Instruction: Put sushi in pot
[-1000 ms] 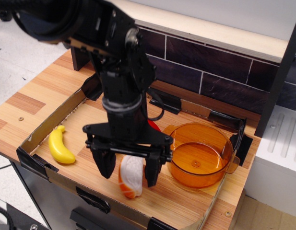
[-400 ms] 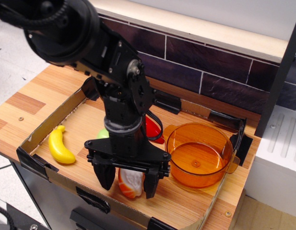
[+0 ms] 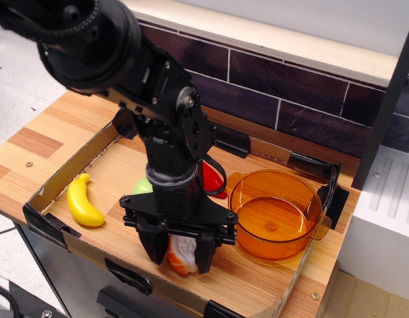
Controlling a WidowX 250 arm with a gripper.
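Note:
The sushi (image 3: pixel 182 254), white ridged face with an orange rim, lies on the wooden tray floor near the front edge. My black gripper (image 3: pixel 179 255) is down over it, its two fingers closed against the sushi's sides. The transparent orange pot (image 3: pixel 276 212) stands to the right of the gripper, upright and with nothing in it; its near rim is a short way from my right finger.
A yellow banana (image 3: pixel 82 201) lies at the tray's left. A green pear (image 3: pixel 143 186) and a red chili pepper (image 3: pixel 213 180) sit just behind my wrist, partly hidden. Low cardboard walls (image 3: pixel 78 245) ring the tray; a dark tiled wall (image 3: pixel 290 99) rises behind.
The gripper dropped lower over the sushi and its fingers closed in from wide open until they press the sushi's sides. The sushi stayed in place on the tray floor.

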